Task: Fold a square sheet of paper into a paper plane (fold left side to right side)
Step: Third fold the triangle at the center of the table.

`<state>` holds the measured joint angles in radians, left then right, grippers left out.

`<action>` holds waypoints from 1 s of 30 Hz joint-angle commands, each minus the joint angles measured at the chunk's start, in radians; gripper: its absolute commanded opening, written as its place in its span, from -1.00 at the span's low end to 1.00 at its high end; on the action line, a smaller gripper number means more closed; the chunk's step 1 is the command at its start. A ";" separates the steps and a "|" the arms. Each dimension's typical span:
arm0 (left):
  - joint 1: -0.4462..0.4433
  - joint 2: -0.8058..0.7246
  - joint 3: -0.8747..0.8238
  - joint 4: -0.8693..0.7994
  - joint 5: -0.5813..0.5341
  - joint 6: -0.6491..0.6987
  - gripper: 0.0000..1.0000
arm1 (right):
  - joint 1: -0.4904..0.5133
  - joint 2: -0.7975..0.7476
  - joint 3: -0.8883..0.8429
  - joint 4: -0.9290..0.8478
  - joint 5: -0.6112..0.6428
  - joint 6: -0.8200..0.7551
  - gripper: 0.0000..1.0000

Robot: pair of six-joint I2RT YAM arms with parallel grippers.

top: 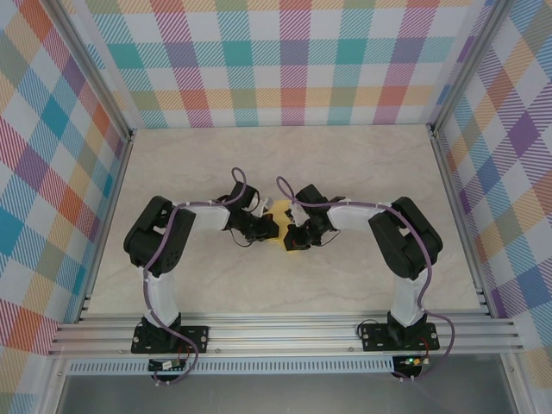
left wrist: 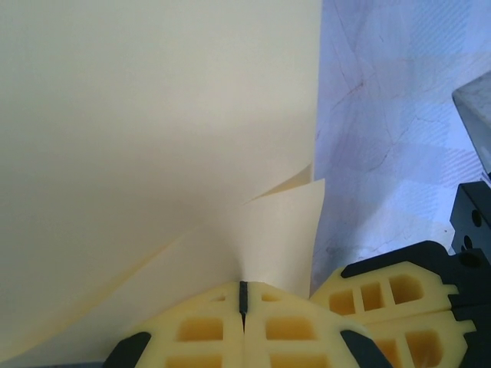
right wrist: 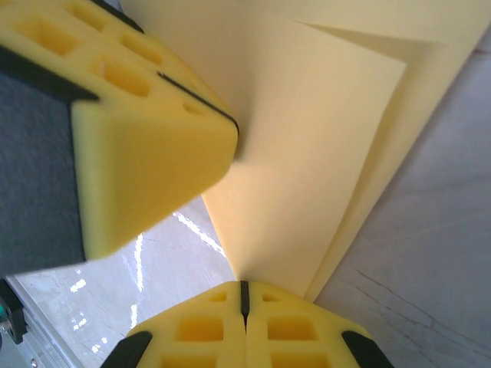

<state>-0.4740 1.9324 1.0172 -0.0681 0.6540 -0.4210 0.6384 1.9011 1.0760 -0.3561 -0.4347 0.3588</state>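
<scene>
Across the middle of the pale table [top: 345, 164], my left arm [top: 164, 237] and right arm [top: 401, 233] bend in toward each other so their tips almost meet. Between them is the square sheet of paper [left wrist: 153, 138], yellow and plain, and it lies on the table with one side already folded over. I think it is held down like this so one side can be pressed onto the other side for the fold. The left gripper [left wrist: 243, 293] is squeezed shut and pressing on top of the folded sheet, and the right gripper [right wrist: 245, 290] is squeezed tight on its tip, just beside the first. A pinch and a press close together should stop the thin paper from flopping or slipping. From above the paper looks like a small yellow patch tucked between the black wrists, so I cannot tell how it is bent. The left wrist camera shows more: a big smooth face of paper and a second layer with a loose corner peeking out behind it. The right wrist camera shows two layers as well, with the left gripper's fat yellow finger [right wrist: 153, 146] right against the sheet.
</scene>
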 commanded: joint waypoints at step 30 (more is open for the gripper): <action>0.193 -0.227 -0.015 -0.063 -0.118 0.029 -0.56 | 0.003 0.039 -0.036 -0.075 0.060 0.002 -1.00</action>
<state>-0.2932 1.7889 1.0477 -0.1539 0.5125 -0.3466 0.6384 1.8980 1.0725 -0.3489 -0.4374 0.3592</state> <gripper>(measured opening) 0.217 0.026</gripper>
